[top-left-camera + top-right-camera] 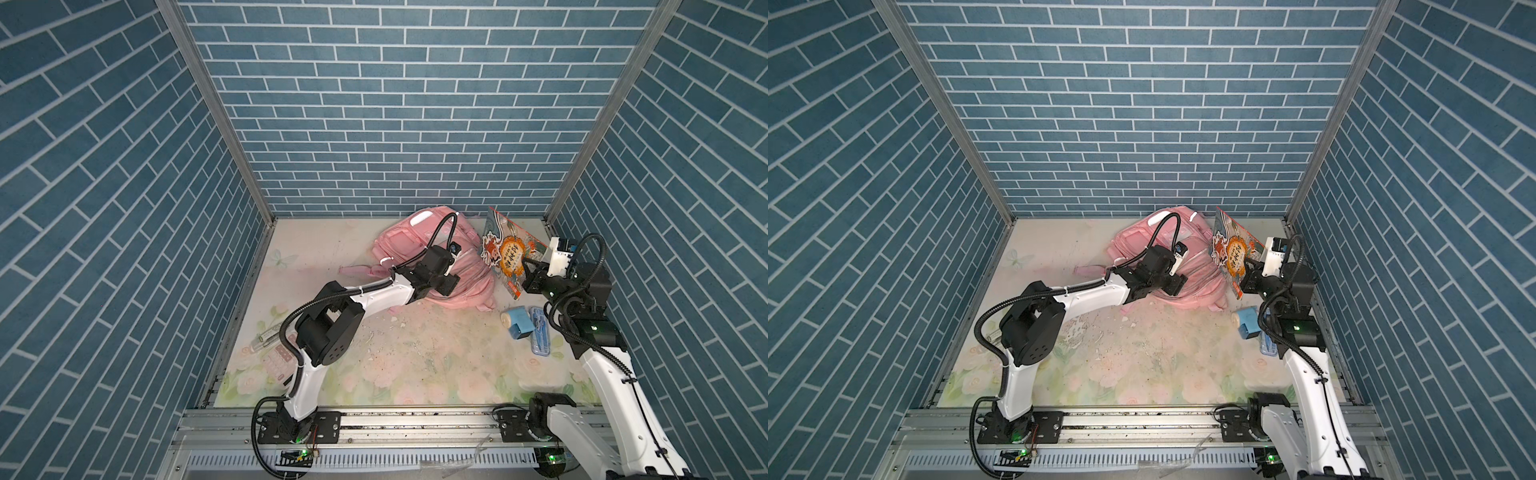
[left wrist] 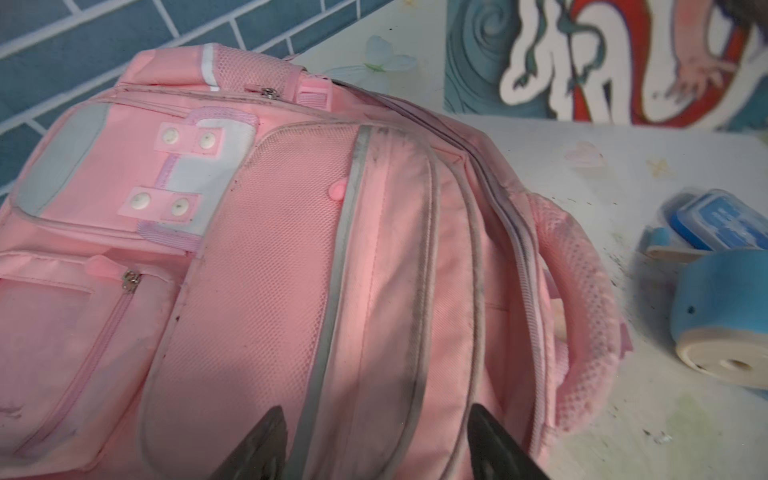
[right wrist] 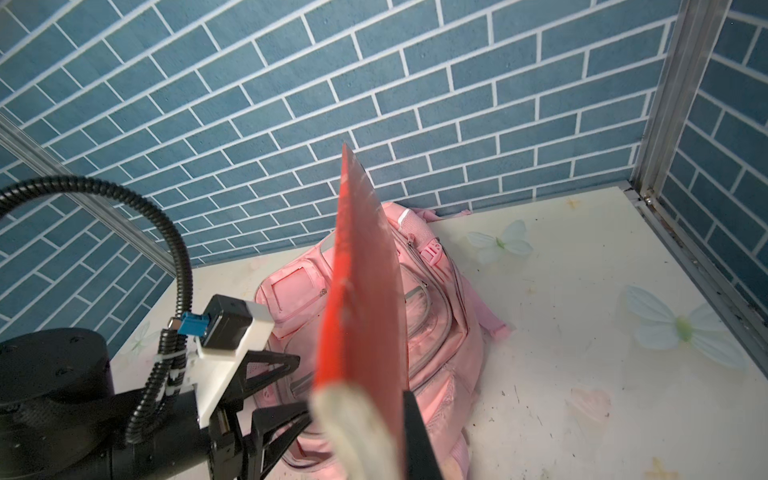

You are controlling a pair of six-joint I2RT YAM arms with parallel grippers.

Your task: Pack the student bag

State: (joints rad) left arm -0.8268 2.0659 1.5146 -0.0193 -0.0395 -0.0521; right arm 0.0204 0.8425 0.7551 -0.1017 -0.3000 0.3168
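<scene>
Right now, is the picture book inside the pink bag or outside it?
Outside. The right gripper is shut on the picture book and holds it on edge beside the student bag, with no part of it in the bag.

The table, with a pale flower pattern and worn spots, carries the student bag directly under my left pincer. Below my right pincer, toward my base, a blue round thing lies just beside a blue case. Well to the left of my left pincer, toward my base, lie a pink calculator and a clear oblong thing.
</scene>
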